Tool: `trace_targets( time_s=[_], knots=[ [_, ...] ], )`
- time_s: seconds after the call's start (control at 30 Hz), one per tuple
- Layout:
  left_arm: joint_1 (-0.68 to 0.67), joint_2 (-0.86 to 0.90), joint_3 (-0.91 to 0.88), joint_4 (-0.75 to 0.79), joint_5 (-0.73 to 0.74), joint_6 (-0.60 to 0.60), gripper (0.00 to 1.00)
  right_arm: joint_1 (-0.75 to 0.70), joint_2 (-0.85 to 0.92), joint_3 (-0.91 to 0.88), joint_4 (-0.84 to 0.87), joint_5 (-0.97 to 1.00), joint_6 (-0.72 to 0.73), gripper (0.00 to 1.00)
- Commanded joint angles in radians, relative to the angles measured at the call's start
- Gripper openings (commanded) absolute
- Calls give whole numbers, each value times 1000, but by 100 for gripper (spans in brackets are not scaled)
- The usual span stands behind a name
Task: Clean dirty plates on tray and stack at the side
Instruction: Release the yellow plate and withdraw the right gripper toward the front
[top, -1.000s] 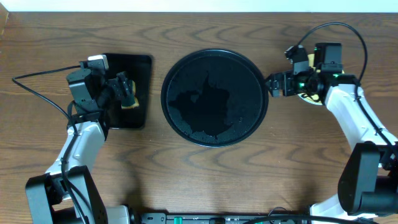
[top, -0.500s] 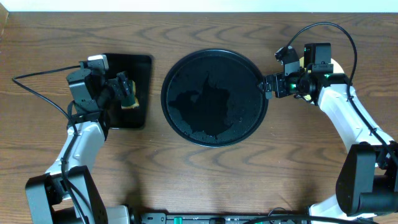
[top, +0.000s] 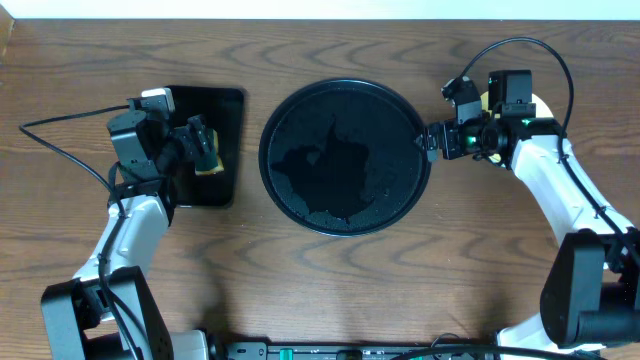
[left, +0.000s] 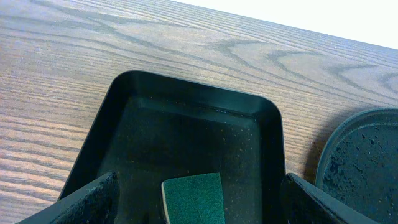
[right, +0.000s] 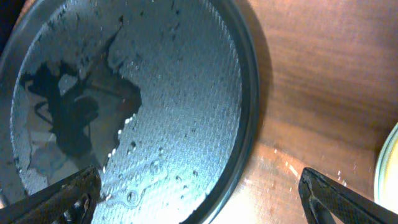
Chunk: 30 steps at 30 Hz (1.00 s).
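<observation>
Closing stage of the plate-cleaning task. Left fingers (left: 93, 199) stood spread wide over the rectangular tray (left: 186, 118), with the sponge (left: 193, 199) lying green face up between them, a gap on either side and neither finger gripping it. Right fingers (right: 62, 199) were likewise spread and empty, poised above the near rim of the round tray (right: 155, 93). That tray sat ahead of and beneath them, wet and beaded with water, and carried no plates. Of the plates (right: 390, 168), only a pale curved edge showed, on the table (top: 320, 300) just outside the right-hand finger and apart from the round tray. In the overhead view the right arm covered most of them, so neither their number nor the neatness of the stack could be told.

Judged from this layout, washing and stacking appeared to be done, with the sponge set down in its own tray. The next move probably called for the right arm alone to draw back. The right fingers needed to rise clear without brushing the tray rim or the stack behind.
</observation>
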Motion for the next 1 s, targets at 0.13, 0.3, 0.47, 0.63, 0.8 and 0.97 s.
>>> trace_targets(
  time_s=[0.13,0.3,0.47,0.63,0.8,0.97],
  knots=[
    [-2,-2,5,2,-6,2,83,3,-250,2,-37,-6,-16,99],
    [-2,-2,5,2,-6,2,83,3,-461,2,-36,17,-17,99],
    [-2,-2,5,2,-6,2,83,4,-668,-4,-28,137,-16,99],
    [-2,-2,5,2,-6,2,83,0,-884,-91,48,239,-16,99],
    [-2,-2,5,2,-6,2,83,-29,-1154,-337,232,245,-11,99],
    [-2,-2,5,2,-6,2,83,-74,-1416,-616,351,245,37,99]
  ],
)
